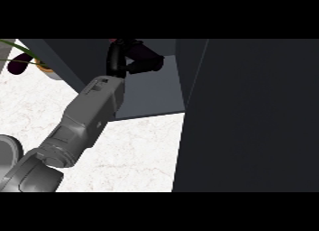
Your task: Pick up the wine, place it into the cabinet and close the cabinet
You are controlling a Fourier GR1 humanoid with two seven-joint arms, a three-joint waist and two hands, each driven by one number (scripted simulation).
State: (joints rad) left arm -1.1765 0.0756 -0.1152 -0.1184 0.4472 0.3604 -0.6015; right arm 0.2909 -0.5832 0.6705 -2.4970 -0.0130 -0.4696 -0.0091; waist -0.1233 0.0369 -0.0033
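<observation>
while the left hand [132, 56] reaches far into the cabinet [155, 97], its fingers curl around a dark object, presumably the wine, mostly hidden; the cabinet door [255, 113] stands at right, nearer that side.

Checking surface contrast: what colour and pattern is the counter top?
White with faint veining, marble-like; counter top, head view.

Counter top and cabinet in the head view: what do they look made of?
The white speckled counter top looks like polished marble or stone, judging by its faint reddish veining. The dark grey cabinet, with its blue-grey inside, looks like matt painted board: flat colour, no grain or shine. Neither can be settled for certain.
</observation>
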